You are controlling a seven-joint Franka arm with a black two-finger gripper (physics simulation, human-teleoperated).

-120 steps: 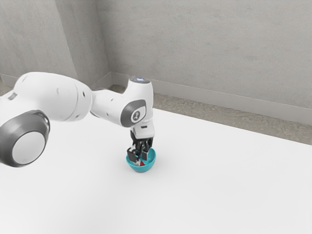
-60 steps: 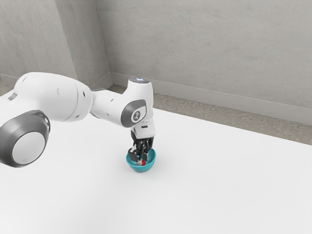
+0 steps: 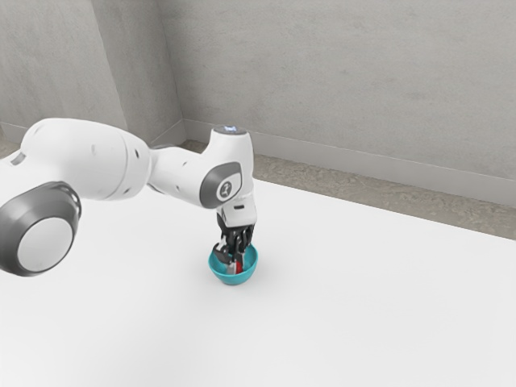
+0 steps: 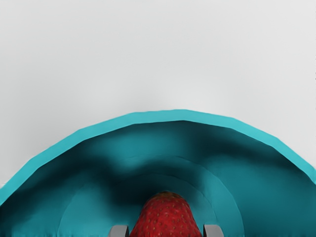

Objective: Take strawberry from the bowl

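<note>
A ripe red strawberry (image 4: 166, 217), its surface dotted with seeds, is inside a round teal bowl (image 3: 233, 280), within the rim. On two opposite sides of it are the pale tips of the black gripper (image 4: 166, 231), one against each flank, so the fingers appear closed on the berry and gripping it. Whether the fruit also touches the bottom of the bowl cannot be told. Judging by this, reaching into the bowl and taking hold are done; lifting the berry up past the rim and bringing it clear of the bowl are left. The task looks roughly half complete, and the next move would be a slow, straight rise with the grip kept firm. The strawberry tapers, so it could slip if the hold is shallow, and the fingers could catch the curved wall of the bowl and tip it. The bowl is upright on a smooth white table (image 3: 363, 298). Above it, the hand points downward at the end of a white robot arm (image 3: 89, 157) with gray joints, which comes in from the exterior view's left. Beyond the table lie a mottled brown floor (image 3: 363, 192) and a plain gray wall (image 3: 339, 81).
</note>
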